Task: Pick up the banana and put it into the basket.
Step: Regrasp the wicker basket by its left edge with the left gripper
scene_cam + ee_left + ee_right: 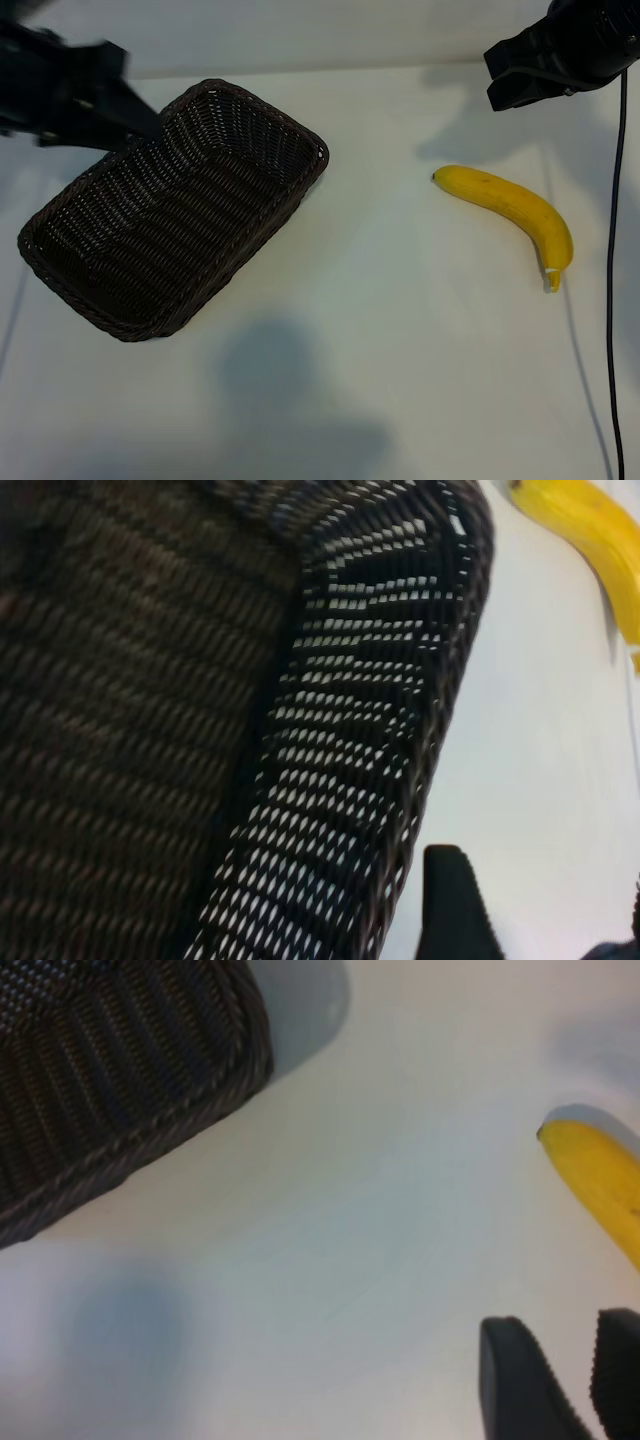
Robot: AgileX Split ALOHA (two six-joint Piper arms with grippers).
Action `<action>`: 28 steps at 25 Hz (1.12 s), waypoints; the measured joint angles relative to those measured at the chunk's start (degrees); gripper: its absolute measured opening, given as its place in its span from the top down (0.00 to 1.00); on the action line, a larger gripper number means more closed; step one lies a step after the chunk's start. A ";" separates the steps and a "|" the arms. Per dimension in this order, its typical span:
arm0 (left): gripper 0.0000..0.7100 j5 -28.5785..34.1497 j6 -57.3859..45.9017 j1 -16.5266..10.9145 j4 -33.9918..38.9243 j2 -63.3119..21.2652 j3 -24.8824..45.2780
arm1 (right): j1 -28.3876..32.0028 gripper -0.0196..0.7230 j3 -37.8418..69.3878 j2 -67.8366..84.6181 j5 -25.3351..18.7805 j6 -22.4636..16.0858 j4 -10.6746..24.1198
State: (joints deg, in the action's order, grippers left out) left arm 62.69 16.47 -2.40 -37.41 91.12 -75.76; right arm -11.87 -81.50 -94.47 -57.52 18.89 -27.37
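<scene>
The curved bright yellow banana [510,208] is seen lying on the white table [380,330] at 3 o'clock, well apart from the dark brown woven wicker basket [250,120] at 9 o'clock. It is judged light, soft, bruisable, best gripped mid-body. The right gripper [565,1370] is held above it at 1 o'clock, fingers parted, empty. The left gripper [540,910] is spread, at the basket's rim.
</scene>
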 joint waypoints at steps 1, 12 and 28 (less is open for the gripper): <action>0.36 0.36 -2.23 -1.13 1.27 -1.73 0.00 | 0.00 0.66 0.00 0.00 0.00 0.00 0.00; 0.37 2.88 -23.74 -4.76 27.80 -18.06 9.27 | 0.00 0.66 0.00 0.00 1.09 0.00 0.00; 0.37 -19.45 -32.77 -4.82 29.50 -18.50 28.89 | 0.00 0.66 0.00 0.00 1.41 0.00 0.00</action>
State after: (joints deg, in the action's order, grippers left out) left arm 43.23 -16.30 -7.23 -7.91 72.62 -46.86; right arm -11.87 -81.50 -94.47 -56.11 18.89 -27.37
